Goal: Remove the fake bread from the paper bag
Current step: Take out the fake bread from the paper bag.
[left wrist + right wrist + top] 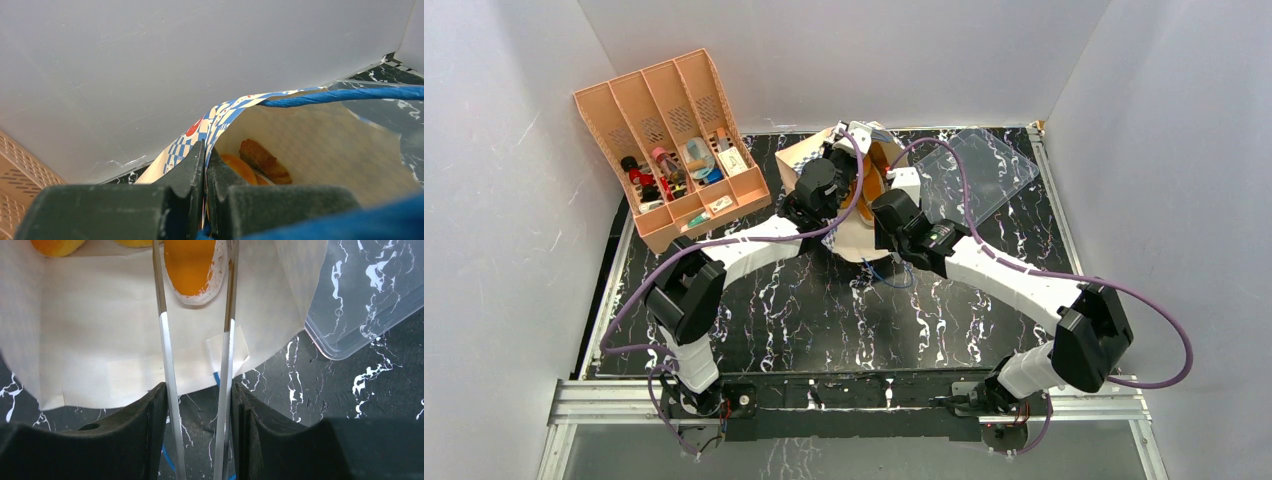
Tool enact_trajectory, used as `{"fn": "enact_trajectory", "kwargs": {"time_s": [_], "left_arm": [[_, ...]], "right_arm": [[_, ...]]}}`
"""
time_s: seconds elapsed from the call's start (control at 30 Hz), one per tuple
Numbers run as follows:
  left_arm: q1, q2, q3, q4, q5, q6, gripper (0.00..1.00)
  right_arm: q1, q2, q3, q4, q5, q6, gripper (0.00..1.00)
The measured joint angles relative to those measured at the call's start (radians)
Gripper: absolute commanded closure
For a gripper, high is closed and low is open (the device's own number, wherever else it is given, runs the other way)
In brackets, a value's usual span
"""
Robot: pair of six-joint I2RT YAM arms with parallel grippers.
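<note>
Right gripper (200, 432) holds tongs (165, 340) flanking loaf (192, 265) lengthwise.

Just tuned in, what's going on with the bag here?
The left fingers are pinched shut on the checkered rim of the paper bag, with its mouth open. The right fingers grip metal tongs that reach into the bag, their arms straddling the orange-topped loaf. The loaf is not out yet; a brown toast slice also lies inside.

Orange-topped loaf (192, 265) inside the open paper bag (100, 335)
</note>
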Motion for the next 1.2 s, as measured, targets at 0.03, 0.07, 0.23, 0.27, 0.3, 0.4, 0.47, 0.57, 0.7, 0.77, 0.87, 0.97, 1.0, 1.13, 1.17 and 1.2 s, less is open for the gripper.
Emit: {"fn": "enact_trajectory", "kwargs": {"time_s": [0.03,0.07,0.23,0.27,0.3,0.4,0.47,0.57,0.7,0.77,0.87,0.97,1.0,1.13,1.17,1.2], "left_arm": [[0.000,0.007,0.008,0.000,-0.003,0.003,1.00],[0.000,0.015,0.014,0.000,-0.006,0.005,1.00],[-0.003,0.023,0.025,-0.002,-0.016,0.007,1.00],[-0.004,0.023,0.026,-0.003,-0.018,0.007,1.00],[-0.005,0.023,0.027,-0.003,-0.020,0.007,1.00],[-0.010,0.023,0.028,-0.007,-0.027,0.007,1.00],[-0.013,0.023,0.028,-0.008,-0.033,0.007,1.00],[-0.018,0.023,0.029,-0.008,-0.042,0.006,1.00],[-0.026,0.023,0.031,-0.018,-0.053,0.003,1.00],[-0.032,0.023,0.031,-0.022,-0.061,0.002,1.00],[-0.045,0.023,0.031,-0.022,-0.074,0.002,1.00],[-0.058,0.023,0.031,-0.022,-0.089,0.002,1.00],[-0.061,0.023,0.031,-0.022,-0.095,0.002,1.00],[-0.077,0.023,0.026,-0.014,-0.112,-0.005,1.00],[-0.080,0.023,0.023,-0.012,-0.116,-0.008,1.00],[-0.083,0.023,0.018,-0.005,-0.119,-0.010,1.00]], "right_arm": [[0.004,-0.007,0.000,-0.008,0.000,0.003,1.00],[0.007,-0.014,0.000,-0.015,0.002,0.005,1.00],[0.014,-0.022,-0.010,-0.024,0.008,0.012,1.00],[0.014,-0.021,-0.018,-0.025,0.009,0.013,0.99],[0.016,-0.018,-0.026,-0.027,0.009,0.013,0.99],[0.020,0.004,-0.037,-0.029,0.011,0.017,0.97],[0.030,0.021,-0.049,-0.019,0.014,0.021,0.96],[0.054,0.038,-0.082,0.006,0.023,0.024,0.94],[0.096,0.064,-0.119,0.029,0.057,0.038,0.92],[0.112,0.078,-0.131,0.045,0.079,0.040,0.91],[0.127,0.112,-0.139,0.064,0.115,0.044,0.87],[0.134,0.153,-0.150,0.081,0.143,0.050,0.79],[0.136,0.169,-0.150,0.084,0.151,0.054,0.78],[0.138,0.224,-0.167,0.121,0.180,0.072,0.72],[0.138,0.235,-0.172,0.129,0.187,0.076,0.71],[0.138,0.246,-0.176,0.137,0.195,0.081,0.69]]}}
